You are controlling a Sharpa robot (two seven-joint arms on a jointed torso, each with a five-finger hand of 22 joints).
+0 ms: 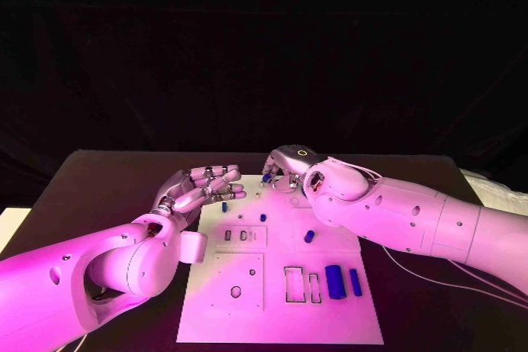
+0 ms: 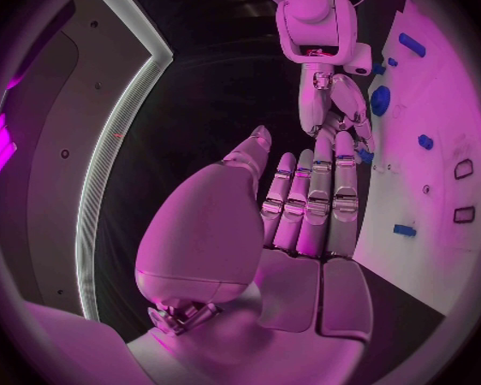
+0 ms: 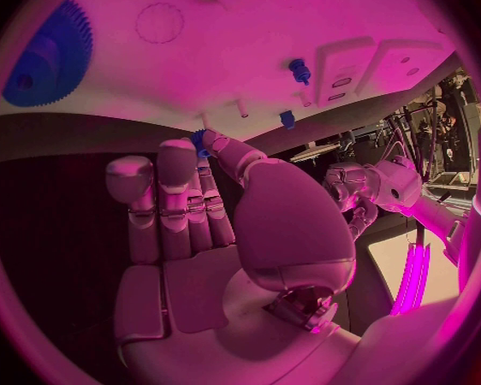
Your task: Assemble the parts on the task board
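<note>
The white task board [image 1: 275,314] lies in the middle of the black table. My right hand [image 1: 284,167] hangs over the board's far edge, fingers pointing down, thumb and a finger pinching a small blue part [image 3: 200,137]. My left hand [image 1: 204,186] hovers just off the board's far left corner, fingers apart, holding nothing. Several blue parts rest on the board: a small peg [image 1: 224,207], another [image 1: 264,215], a short piece [image 1: 310,235], a thick cylinder [image 1: 333,281] and a thin bar [image 1: 354,282]. A blue gear [image 3: 46,56] lies on the board near my right hand.
Rectangular slots [image 1: 295,283] and a small oval hole [image 1: 236,292] are cut into the near half of the board. Thin cables [image 1: 423,274] trail over the table to the board's right. Bare black table [image 1: 104,184] lies to the far left.
</note>
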